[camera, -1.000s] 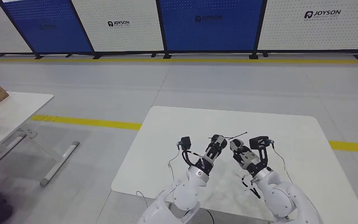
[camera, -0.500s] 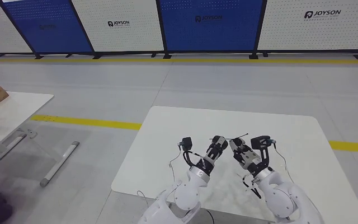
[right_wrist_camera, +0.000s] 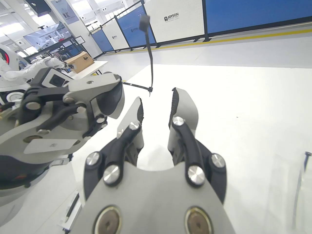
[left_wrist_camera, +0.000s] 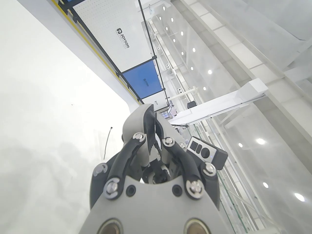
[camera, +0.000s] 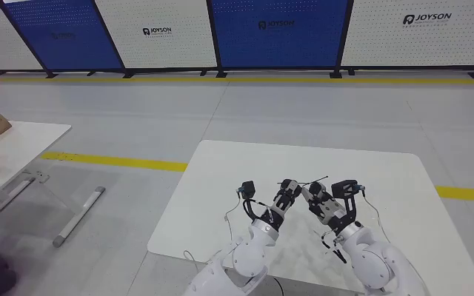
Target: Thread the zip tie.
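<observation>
Right gripper (right_wrist_camera: pixel 157 96) edged in on the held zip tie (right_wrist_camera: pixel 151 57).
The tie stood clear above the table (camera: pixel 385 170), one end pinched in the closed left gripper (left_wrist_camera: pixel 151 113), a second tie standing upward from its head. Over the last second the right gripper, jaws parted and empty, had drawn closer to that head, probably lining up to take the free end. Threading looked already begun, the second tie's tip through the held tie's head.

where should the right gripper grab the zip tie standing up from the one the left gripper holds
Probably the rising stretch of the zip tie, just above the held tie's head, coming straight forward from the open right gripper, fingers astride the strap. The left gripper pinches the other tie, so that stretch stands free.
</observation>
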Robot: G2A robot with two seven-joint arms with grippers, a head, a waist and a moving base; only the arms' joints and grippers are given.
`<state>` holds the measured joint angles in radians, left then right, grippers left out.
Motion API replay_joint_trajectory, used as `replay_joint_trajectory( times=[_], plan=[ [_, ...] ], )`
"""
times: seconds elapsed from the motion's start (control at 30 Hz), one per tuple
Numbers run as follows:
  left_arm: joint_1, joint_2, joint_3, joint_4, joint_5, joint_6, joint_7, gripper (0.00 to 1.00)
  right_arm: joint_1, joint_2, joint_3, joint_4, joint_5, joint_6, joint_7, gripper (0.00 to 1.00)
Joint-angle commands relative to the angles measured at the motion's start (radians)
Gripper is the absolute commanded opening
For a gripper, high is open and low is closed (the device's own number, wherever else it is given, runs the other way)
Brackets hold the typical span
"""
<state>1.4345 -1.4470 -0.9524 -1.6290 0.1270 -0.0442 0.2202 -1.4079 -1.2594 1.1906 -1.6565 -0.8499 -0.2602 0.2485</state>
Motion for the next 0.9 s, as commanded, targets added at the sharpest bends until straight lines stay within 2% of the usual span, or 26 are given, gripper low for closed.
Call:
replay_joint_trajectory(
  times=[0.0,0.07,0.17,0.2,0.27,0.87],
  plan=[
    [-0.001,-0.001,0.004,0.002,0.002,0.002,-0.002,0.0,0.0,0.0,0.0,0.0,0.0,0.001,-0.001,0.24],
    [-0.001,-0.002,0.008,0.005,0.005,0.002,-0.004,0.0,0.001,0.0,-0.001,0.001,0.002,0.002,-0.003,0.24],
    [-0.001,-0.002,0.011,0.007,0.007,0.001,-0.004,0.0,0.002,0.0,-0.001,0.001,0.002,0.003,-0.006,0.18],
    [-0.001,-0.002,0.012,0.007,0.008,0.0,-0.004,0.0,0.002,0.0,-0.001,0.002,0.002,0.003,-0.006,0.15],
    [0.001,-0.002,0.012,0.005,0.011,-0.001,-0.005,0.0,0.003,0.0,-0.002,0.002,0.003,0.005,-0.006,0.0],
    [0.021,0.0,0.013,-0.03,0.038,-0.025,-0.007,0.0,0.012,0.0,-0.021,0.018,-0.009,0.0,0.011,0.0]
  ],
)
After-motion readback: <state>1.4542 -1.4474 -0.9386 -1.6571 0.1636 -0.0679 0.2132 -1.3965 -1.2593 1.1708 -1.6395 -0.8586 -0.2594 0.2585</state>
